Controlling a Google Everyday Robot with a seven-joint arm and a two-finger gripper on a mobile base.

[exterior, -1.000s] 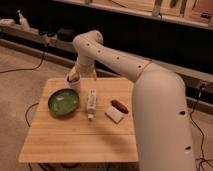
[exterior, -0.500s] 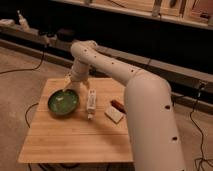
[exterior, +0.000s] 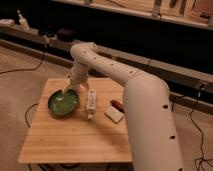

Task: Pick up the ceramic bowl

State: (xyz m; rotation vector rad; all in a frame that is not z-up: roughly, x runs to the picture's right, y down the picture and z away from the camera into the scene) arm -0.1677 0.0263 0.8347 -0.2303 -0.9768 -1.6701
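Note:
The ceramic bowl (exterior: pixel 63 104) is a wide, shallow green dish with a darker rim, sitting on the left part of the wooden table (exterior: pixel 75 137). My white arm reaches over the table from the right and bends down toward the bowl. My gripper (exterior: pixel 65 91) is above the bowl's far rim, its pale tips pointing down toward the bowl.
A long white tube-like object (exterior: pixel 91 103) lies just right of the bowl. A white block (exterior: pixel 114 114) and a small red-brown item (exterior: pixel 116 104) lie further right. Cables run on the floor (exterior: pixel 20 70) to the left. A dark shelf unit stands behind.
The arm has swung left and lowered, bringing the gripper lower, but still well above the bowl. The bowl has stayed in place.

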